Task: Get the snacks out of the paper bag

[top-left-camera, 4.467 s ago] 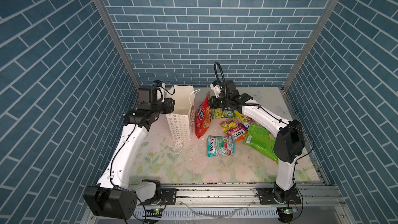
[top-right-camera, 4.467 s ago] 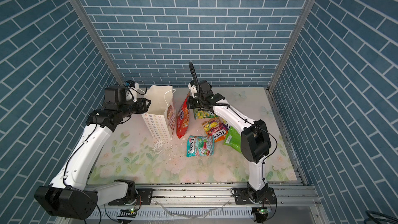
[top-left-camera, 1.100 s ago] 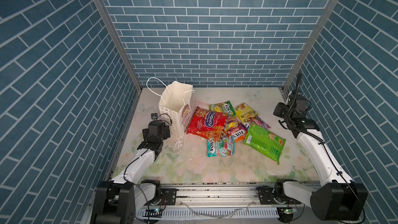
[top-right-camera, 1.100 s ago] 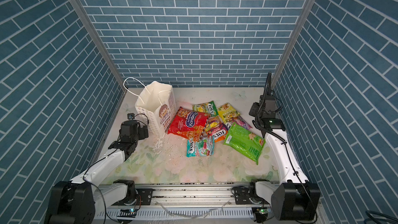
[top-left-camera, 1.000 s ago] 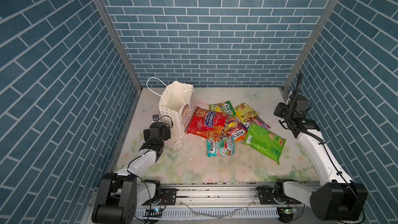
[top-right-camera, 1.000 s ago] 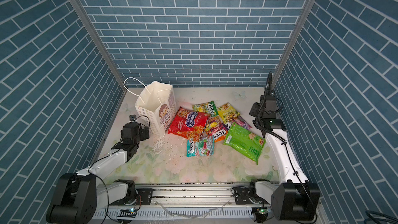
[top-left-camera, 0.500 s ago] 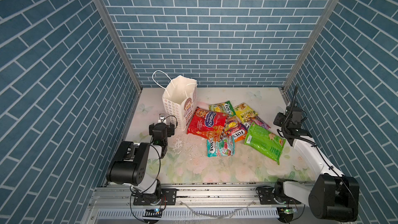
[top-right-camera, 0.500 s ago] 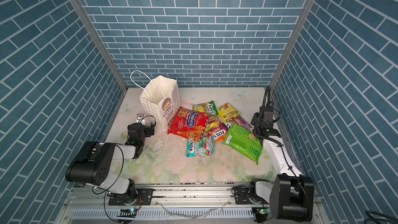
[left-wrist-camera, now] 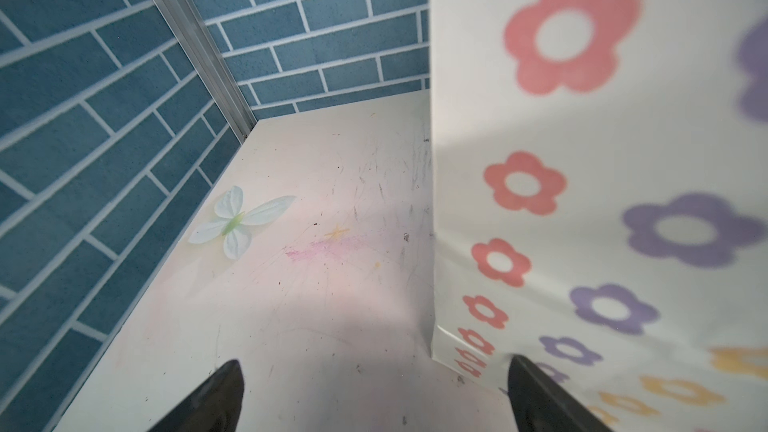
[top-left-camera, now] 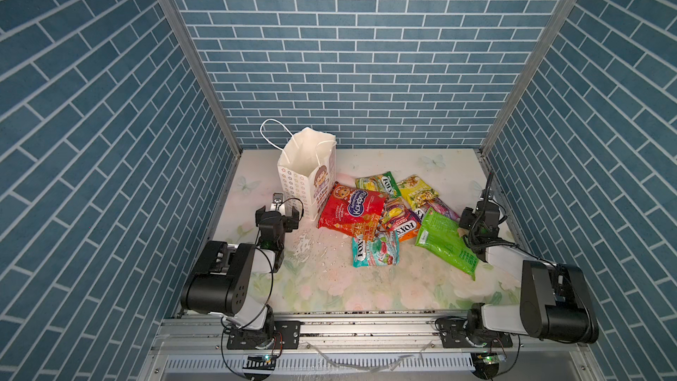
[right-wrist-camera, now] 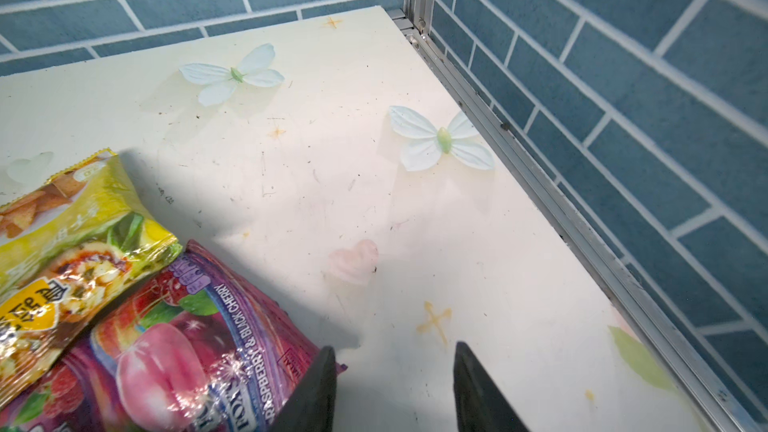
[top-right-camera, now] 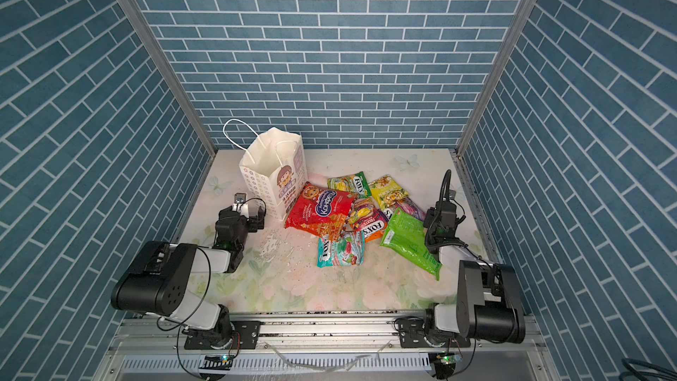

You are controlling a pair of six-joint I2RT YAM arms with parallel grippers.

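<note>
Floral tabletop (top-left-camera: 366,287) bears paper bag (top-left-camera: 298,185) upright, mouth skyward, snacks (top-left-camera: 351,210) flat beside; left tool (left-wrist-camera: 372,362), right tool (right-wrist-camera: 394,347) spread empty.

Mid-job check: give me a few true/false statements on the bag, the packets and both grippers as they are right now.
1. The paper bag stands upright on the table. True.
2. The red packet is inside the paper bag. False: it lies on the table beside the bag.
3. The left gripper grips the bag's handle. False: its fingers are open and empty, low beside the bag's corner.
4. The right gripper holds nothing. True: its fingers are apart over bare table, next to the purple packet.
5. The large green packet lies near the left gripper. False: it lies on the right, next to the right gripper.
</note>
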